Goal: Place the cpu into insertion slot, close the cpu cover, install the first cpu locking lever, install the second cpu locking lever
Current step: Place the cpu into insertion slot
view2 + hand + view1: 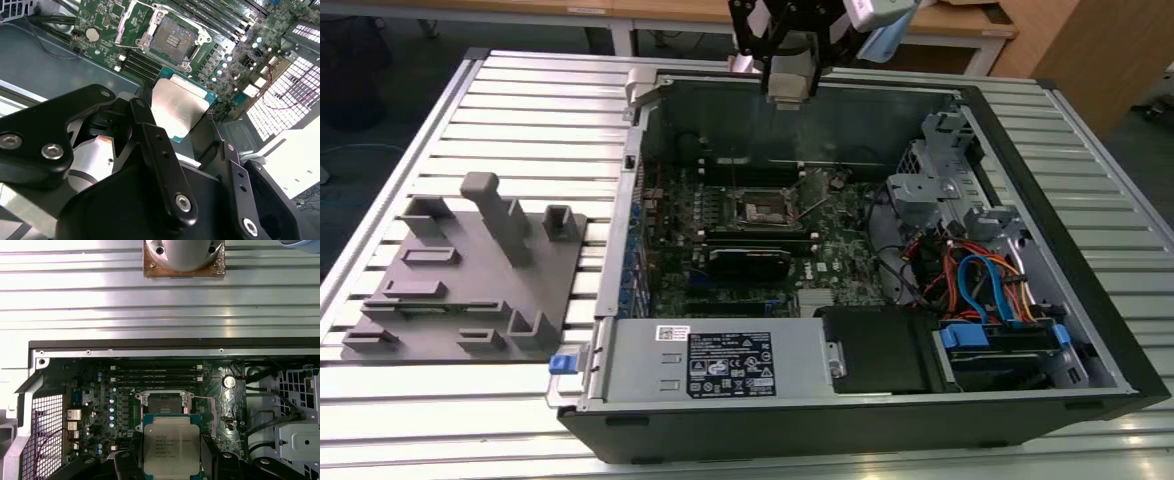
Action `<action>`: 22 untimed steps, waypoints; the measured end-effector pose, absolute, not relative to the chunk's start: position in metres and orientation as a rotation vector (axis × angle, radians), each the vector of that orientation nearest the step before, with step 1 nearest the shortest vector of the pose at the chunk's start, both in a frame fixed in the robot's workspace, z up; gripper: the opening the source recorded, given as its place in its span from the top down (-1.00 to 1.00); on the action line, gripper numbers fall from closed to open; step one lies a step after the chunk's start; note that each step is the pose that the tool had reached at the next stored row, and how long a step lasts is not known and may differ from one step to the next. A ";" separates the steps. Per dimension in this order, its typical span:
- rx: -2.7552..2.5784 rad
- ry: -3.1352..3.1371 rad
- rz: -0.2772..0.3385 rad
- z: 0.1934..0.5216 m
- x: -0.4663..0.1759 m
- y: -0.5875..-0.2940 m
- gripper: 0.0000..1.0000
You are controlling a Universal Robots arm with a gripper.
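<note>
Hand [170, 460] clenched on cpu [167, 442], gripping two opposite edges. Chip was aloft over open computer case [1030, 165]. Insertion slot [165, 402] lay below hand, well apart and bare: dark pin field inside silver rim, on green board. Cpu cover [126, 25], thin silver frame, appeared raised beside slot. We judged placing under way, nothing seated; cover closing and both lockings left. Cpu: flat square, matte grey metal lid, green edge. Surface [534, 110]: ribbed metal slats.
</note>
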State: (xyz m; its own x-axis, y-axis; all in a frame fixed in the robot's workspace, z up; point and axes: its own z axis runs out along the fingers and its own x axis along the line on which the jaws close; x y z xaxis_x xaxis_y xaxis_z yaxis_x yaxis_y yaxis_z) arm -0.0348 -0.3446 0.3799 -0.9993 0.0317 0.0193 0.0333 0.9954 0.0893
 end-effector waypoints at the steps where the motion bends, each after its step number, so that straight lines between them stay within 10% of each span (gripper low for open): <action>1: -0.053 -3.120 -0.140 0.380 -0.035 -0.345 -0.08; 22: -0.115 -3.120 -0.141 0.380 -0.035 -0.345 -0.08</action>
State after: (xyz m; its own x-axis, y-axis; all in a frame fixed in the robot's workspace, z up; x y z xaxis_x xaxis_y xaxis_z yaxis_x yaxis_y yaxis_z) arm -0.0349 -0.3445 0.3799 -0.9972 0.0726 0.0193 0.0740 0.9932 0.0893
